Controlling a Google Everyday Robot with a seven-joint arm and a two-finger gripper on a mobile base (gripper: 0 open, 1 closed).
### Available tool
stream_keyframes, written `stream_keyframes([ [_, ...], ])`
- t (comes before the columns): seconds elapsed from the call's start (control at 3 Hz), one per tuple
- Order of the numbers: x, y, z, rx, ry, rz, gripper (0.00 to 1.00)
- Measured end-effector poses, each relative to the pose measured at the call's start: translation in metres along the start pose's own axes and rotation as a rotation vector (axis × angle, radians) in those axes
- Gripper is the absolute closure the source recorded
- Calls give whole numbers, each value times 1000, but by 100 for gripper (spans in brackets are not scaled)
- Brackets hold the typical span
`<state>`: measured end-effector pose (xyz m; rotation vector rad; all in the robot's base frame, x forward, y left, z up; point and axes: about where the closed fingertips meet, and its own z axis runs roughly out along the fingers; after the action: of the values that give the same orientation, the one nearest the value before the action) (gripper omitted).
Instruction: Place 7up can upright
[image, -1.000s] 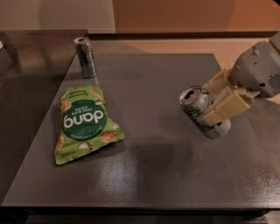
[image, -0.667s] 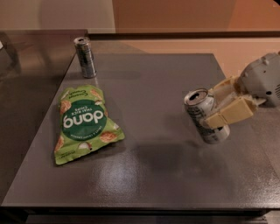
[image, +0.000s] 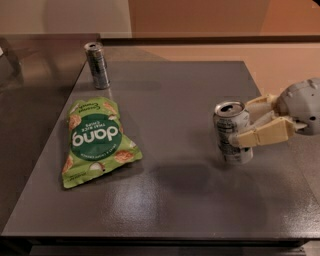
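Observation:
The 7up can (image: 230, 131), silver-white with a silver top and pull tab, stands nearly upright at the right side of the dark table (image: 165, 200). Its base is at or just above the table top; I cannot tell if it touches. My gripper (image: 248, 126) reaches in from the right edge, and its cream fingers (image: 260, 135) are closed around the can's body from the right side.
A slim, taller dark grey can (image: 97, 65) stands upright at the table's back left. A green Dang chips bag (image: 95, 142) lies flat at the left. The table's right edge is just beyond my gripper.
The can has been turned from a tilted pose to nearly upright. My gripper has shifted a little right and down with it.

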<state>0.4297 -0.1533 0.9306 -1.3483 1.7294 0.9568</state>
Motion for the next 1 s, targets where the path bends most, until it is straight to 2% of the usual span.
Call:
stream_keyframes([
  [0.67,2,3,2,-99,-188,-73,100],
  [1.0,10,3,-2,-152,-253,-107,100],
])
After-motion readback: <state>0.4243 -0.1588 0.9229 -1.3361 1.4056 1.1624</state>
